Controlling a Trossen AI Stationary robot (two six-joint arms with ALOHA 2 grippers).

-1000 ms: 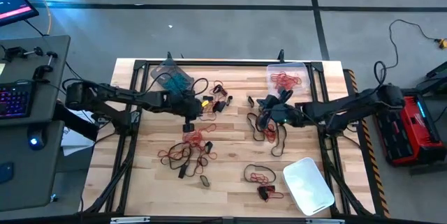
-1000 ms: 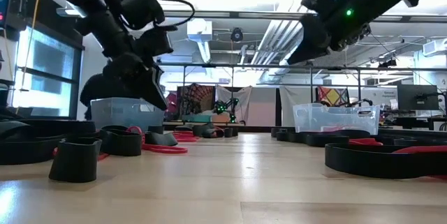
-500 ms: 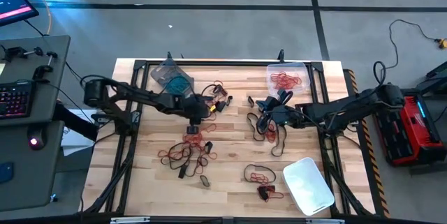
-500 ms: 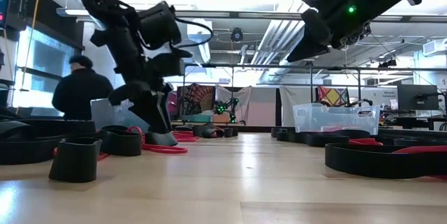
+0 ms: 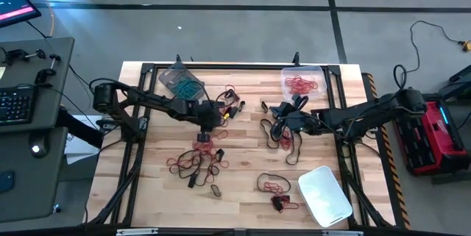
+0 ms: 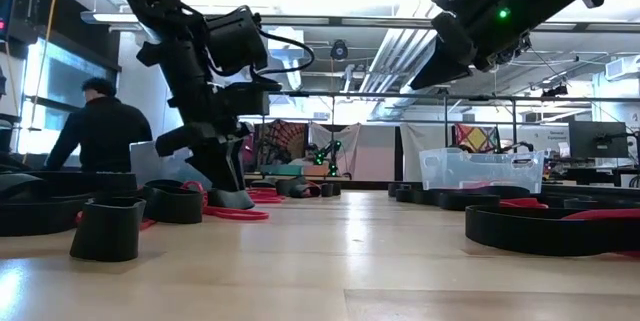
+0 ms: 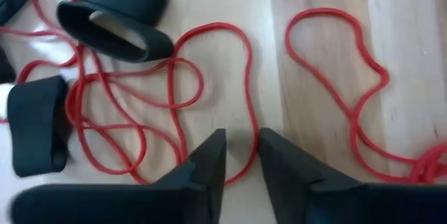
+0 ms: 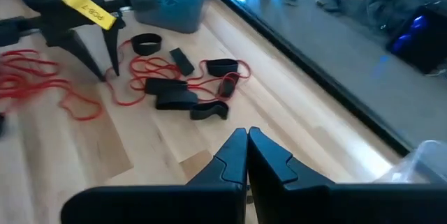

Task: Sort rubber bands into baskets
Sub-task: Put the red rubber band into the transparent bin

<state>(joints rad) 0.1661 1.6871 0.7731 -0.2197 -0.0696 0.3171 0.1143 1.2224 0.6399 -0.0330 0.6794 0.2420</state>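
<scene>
Red and black rubber bands lie loose on the wooden table, in heaps near the middle and toward the front. My left gripper is down at the table, open a little, its fingertips either side of a strand of a red rubber band. Beside it lie wide black bands. My right gripper hangs shut and empty above black bands right of centre. The grey-tinted basket holds teal bands. The clear basket holds red ones. The whitish basket stands at the front right. My left gripper comes steeply from above with one strand of the red rubber band between its fingertips. The band lies slack and flat on the table. Whether the fingers touch the strand I cannot tell.
A black frame runs along the table's edges. Bare wood shows at the front left and between the two arms. In the low view a person stands in the room behind the table.
My left gripper has gone down to the table and a little toward its right edge, tipping steeper, and now stands over the red band. The bands lie as before.
</scene>
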